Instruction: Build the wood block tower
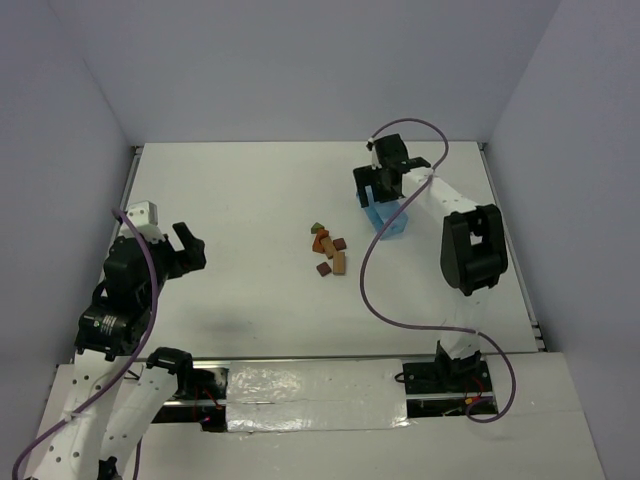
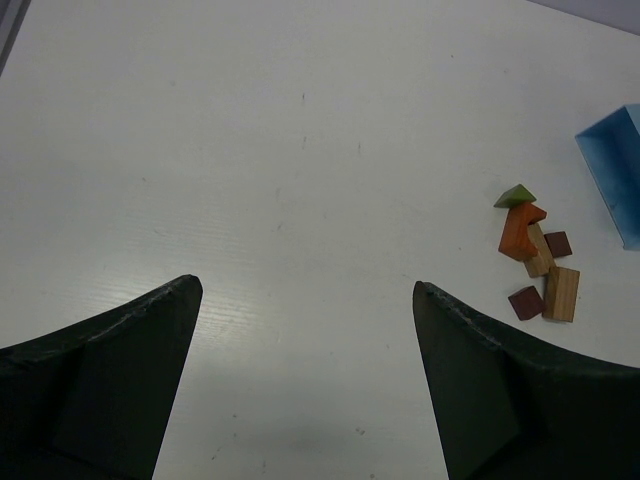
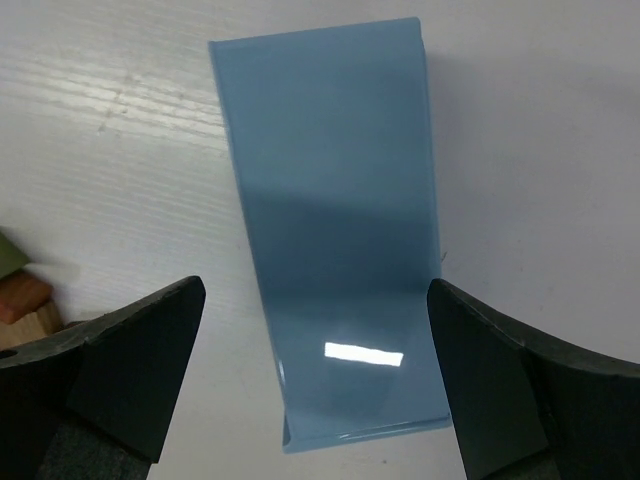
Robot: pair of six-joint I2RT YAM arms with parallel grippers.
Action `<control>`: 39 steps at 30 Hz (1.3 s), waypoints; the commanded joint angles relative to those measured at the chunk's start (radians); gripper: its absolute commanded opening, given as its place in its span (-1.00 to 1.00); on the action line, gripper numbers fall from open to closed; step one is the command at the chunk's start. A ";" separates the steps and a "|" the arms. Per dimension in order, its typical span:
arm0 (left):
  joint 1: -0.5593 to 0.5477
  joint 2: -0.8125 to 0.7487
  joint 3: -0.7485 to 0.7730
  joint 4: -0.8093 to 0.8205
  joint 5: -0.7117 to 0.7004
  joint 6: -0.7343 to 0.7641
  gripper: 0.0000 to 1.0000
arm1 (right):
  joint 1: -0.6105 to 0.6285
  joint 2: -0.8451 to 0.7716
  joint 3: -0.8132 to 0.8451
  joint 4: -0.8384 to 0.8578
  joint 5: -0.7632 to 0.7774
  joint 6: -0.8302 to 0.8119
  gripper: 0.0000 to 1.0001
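Right wrist view showed the right jaws wide open and empty over the blue tray (image 3: 335,230); left jaws too. Best was pinching one of the wood blocks (image 1: 328,252) squarely.

Tray (image 2: 612,175) cut off; wood blocks (image 3: 22,297) cropped.

1. The tray (image 3: 330,230) is showing glossy light blue, with a white glare patch low in the right wrist view.
2. The table (image 2: 300,150) is showing white, with faint grain lines.
3. At the right of the left wrist view, a wedge (image 2: 514,196) is showing green, an orange block (image 2: 516,236) is glowing beside it, two tan blocks (image 2: 561,293) are showing wood grain, and two squares (image 2: 525,302) are showing maroon.
4. The left gripper (image 2: 305,288) and right gripper (image 3: 315,288) are showing matt black.
5. The cables (image 1: 400,320) are showing purple in the top view.
6. A foil strip (image 1: 310,385) is shining silver along the bottom.
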 commanded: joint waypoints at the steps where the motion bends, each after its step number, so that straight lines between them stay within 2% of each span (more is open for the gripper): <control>1: -0.007 -0.004 -0.008 0.047 0.016 0.030 0.99 | -0.016 0.042 0.068 -0.031 0.058 -0.064 0.99; 6: -0.009 0.004 -0.010 0.049 0.025 0.031 0.99 | -0.014 0.059 0.039 0.015 0.113 -0.075 0.99; 9: -0.010 0.004 -0.010 0.049 0.028 0.030 0.99 | -0.019 0.065 0.042 0.024 0.083 -0.078 0.99; 12: -0.010 0.001 -0.008 0.049 0.028 0.031 0.99 | -0.039 0.091 0.060 -0.003 -0.012 -0.069 0.97; 15: -0.010 0.001 -0.010 0.050 0.029 0.031 0.99 | -0.071 0.107 0.068 -0.008 -0.170 -0.047 0.71; 16: -0.012 0.001 -0.010 0.050 0.028 0.031 0.99 | -0.103 0.108 0.077 -0.010 -0.233 -0.036 0.41; 17: -0.012 0.002 -0.010 0.050 0.029 0.033 0.99 | -0.126 0.113 0.082 -0.008 -0.358 0.000 0.28; 19: -0.013 0.001 -0.008 0.050 0.032 0.033 0.99 | -0.178 0.117 0.079 0.024 -0.504 0.059 0.13; 20: -0.013 0.001 -0.008 0.050 0.032 0.031 0.99 | -0.227 0.127 0.076 0.038 -0.645 0.107 0.10; 23: -0.016 -0.001 -0.010 0.050 0.032 0.033 0.99 | -0.308 0.159 0.078 0.079 -0.810 0.160 0.10; 24: -0.015 0.001 -0.008 0.050 0.032 0.033 0.99 | -0.324 0.189 0.080 0.104 -0.907 0.187 0.10; 27: -0.016 -0.001 -0.010 0.052 0.035 0.034 0.99 | -0.373 0.267 0.068 0.180 -1.058 0.276 0.15; 29: -0.018 -0.001 -0.010 0.053 0.040 0.034 0.99 | -0.385 0.298 0.074 0.184 -1.066 0.286 0.37; 31: -0.023 -0.001 -0.013 0.055 0.045 0.036 0.99 | -0.388 0.308 0.075 0.166 -1.030 0.274 0.72; 36: -0.027 0.010 -0.010 0.056 0.055 0.039 0.99 | -0.408 0.219 0.063 0.179 -0.830 0.298 0.87; 37: -0.027 0.013 -0.010 0.056 0.057 0.039 0.99 | -0.410 0.188 0.053 0.178 -0.775 0.300 0.99; 38: -0.029 0.015 -0.011 0.058 0.058 0.039 0.99 | -0.408 0.129 0.049 0.173 -0.647 0.298 0.99; 39: -0.029 0.015 -0.010 0.058 0.063 0.039 0.99 | -0.408 0.102 0.046 0.164 -0.603 0.295 1.00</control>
